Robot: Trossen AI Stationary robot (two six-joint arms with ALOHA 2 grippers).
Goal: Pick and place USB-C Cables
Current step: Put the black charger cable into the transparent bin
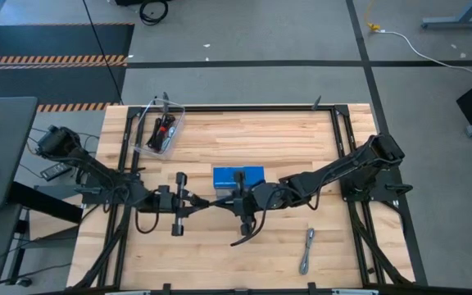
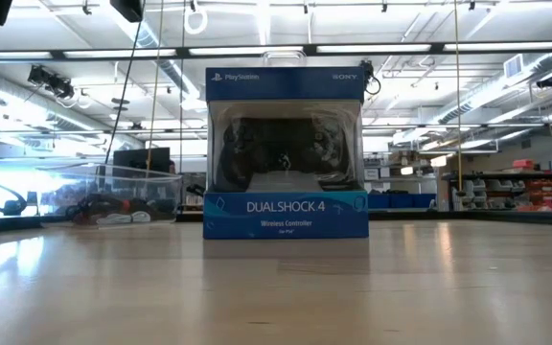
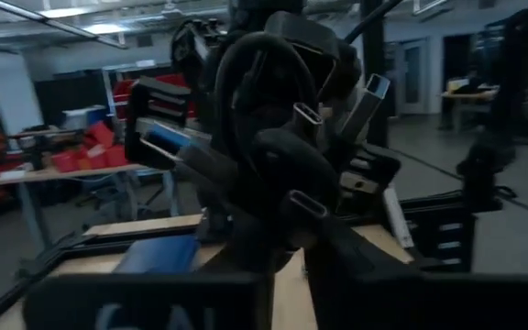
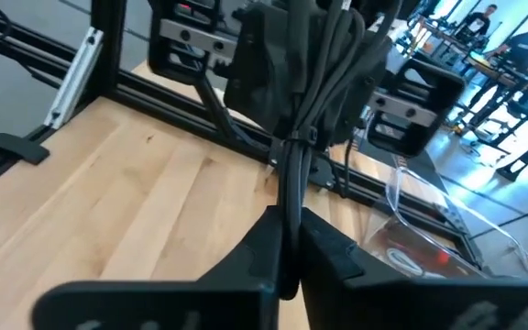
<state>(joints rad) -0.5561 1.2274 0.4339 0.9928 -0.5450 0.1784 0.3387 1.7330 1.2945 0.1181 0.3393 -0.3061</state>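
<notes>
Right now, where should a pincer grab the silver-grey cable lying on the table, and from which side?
Take the silver-grey USB-C cable at its middle, coming straight down. It lies flat on the wooden table as a narrow strip running near to far, with nothing beside it, so fingers closing across its width should seat. The right pincer is nearer but holds a black cable.

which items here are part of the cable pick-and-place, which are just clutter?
Job:
black cable, held in right gripper
silver-grey cable on table
cables in clear tub
left gripper, near the handoff

Lying about:
blue DualShock 4 box
</notes>
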